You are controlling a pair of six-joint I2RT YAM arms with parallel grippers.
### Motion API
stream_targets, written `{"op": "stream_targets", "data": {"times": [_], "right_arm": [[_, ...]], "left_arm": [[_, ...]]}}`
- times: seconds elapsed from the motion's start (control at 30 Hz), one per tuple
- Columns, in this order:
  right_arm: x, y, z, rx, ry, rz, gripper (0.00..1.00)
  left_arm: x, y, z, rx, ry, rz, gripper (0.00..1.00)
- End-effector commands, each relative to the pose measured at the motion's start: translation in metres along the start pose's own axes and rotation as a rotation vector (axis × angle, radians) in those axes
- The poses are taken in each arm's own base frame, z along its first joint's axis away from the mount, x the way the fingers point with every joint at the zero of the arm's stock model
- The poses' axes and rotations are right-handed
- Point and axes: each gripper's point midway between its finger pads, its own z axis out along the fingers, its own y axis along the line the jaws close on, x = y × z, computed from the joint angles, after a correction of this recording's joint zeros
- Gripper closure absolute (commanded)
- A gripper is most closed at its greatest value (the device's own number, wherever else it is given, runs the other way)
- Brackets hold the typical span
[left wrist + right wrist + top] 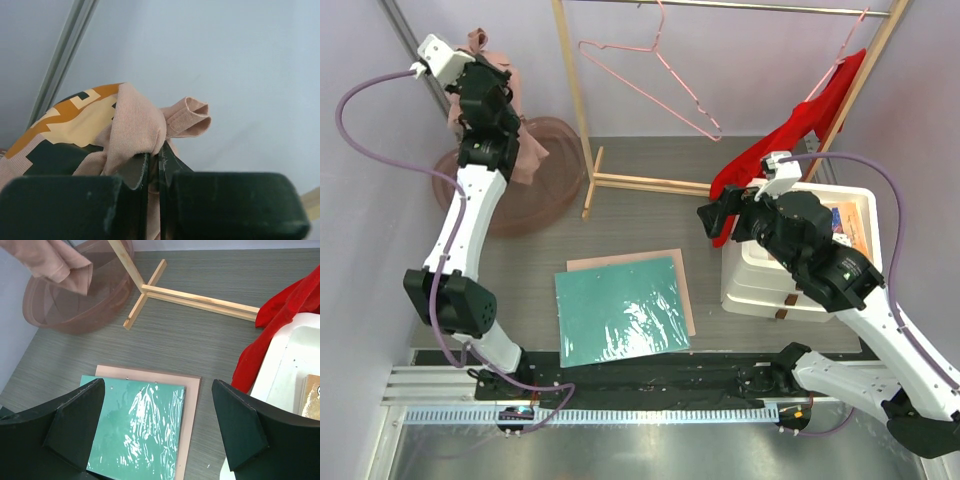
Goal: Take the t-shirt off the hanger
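Observation:
My left gripper (488, 92) is raised at the far left and shut on a tan-pink t-shirt (527, 150) with an orange, cream and dark green print (75, 120). In the left wrist view its jaws (156, 161) pinch a bunched fold of the cloth (137, 127). The shirt hangs over a round brown basket (545, 190) and its corner shows in the right wrist view (52, 260). An empty pink wire hanger (655, 75) hangs on the rail. My right gripper (716, 216) is open and empty above the table (157, 390).
A red t-shirt (790, 140) hangs from a second hanger (840, 45) at the right and drapes onto a white bin (800, 295). A wooden rack post (574, 100) and its foot (650, 183) stand mid-table. A green mat (620, 310) lies on a pink board.

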Motion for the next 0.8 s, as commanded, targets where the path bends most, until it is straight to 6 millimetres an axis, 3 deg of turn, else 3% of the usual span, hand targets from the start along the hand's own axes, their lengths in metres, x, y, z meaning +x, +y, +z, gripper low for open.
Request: {"op": "stream_targets", "data": {"times": [0.0,0.1,0.17,0.23,0.27,0.33,0.37,0.4,0.57,0.6,0.63,0.67,0.7,0.73,0.77], "right_arm": [[-0.025,0.007,-0.015,-0.029,-0.068,0.019,0.07],[-0.023,0.005,-0.014,-0.023,-0.066,0.015,0.07],[-0.022,0.006,-0.012,-0.025,-0.059,0.014,0.07],[-0.020,0.008,-0.009,-0.031,-0.048,0.010,0.07],[-0.020,0.009,-0.009,-0.033,-0.049,0.012,0.07],[-0.019,0.011,-0.008,-0.046,-0.044,0.016,0.07],[-0.019,0.012,-0.009,-0.049,-0.042,0.017,0.07],[-0.020,0.012,-0.009,-0.053,-0.045,0.021,0.07],[-0.019,0.008,-0.013,-0.040,-0.057,0.030,0.07],[-0.020,0.008,-0.014,-0.039,-0.059,0.027,0.07],[-0.020,0.006,-0.014,-0.028,-0.059,0.022,0.07],[-0.021,0.004,-0.014,-0.018,-0.061,0.015,0.07],[-0.024,0.004,-0.014,-0.012,-0.066,0.011,0.07],[-0.028,0.002,-0.015,0.000,-0.074,0.006,0.07],[-0.030,0.001,-0.014,0.011,-0.076,-0.001,0.07]], "left_arm": [[0.003,0.001,0.012,-0.050,0.003,0.028,0.90],[0.032,0.028,0.000,-0.129,0.085,0.002,0.77],[0.037,0.041,-0.014,-0.158,0.116,-0.029,0.81],[0.043,0.048,-0.024,-0.173,0.144,-0.073,0.78],[0.042,0.057,-0.031,-0.206,0.152,-0.080,0.50],[0.052,0.075,-0.041,-0.289,0.197,-0.070,0.32],[0.047,0.073,-0.041,-0.300,0.204,-0.068,0.12],[0.048,0.075,-0.044,-0.316,0.222,-0.070,0.05],[0.068,0.071,-0.076,-0.259,0.420,-0.086,0.02],[0.057,0.063,-0.087,-0.210,0.434,-0.125,0.02],[0.060,0.059,-0.095,-0.161,0.468,-0.131,0.02],[0.080,0.038,-0.110,-0.014,0.572,-0.177,0.03],[0.071,0.025,-0.126,0.081,0.600,-0.211,0.05],[0.079,0.004,-0.152,0.227,0.712,-0.252,0.05],[0.095,0.004,-0.166,0.284,0.760,-0.265,0.05]]}}
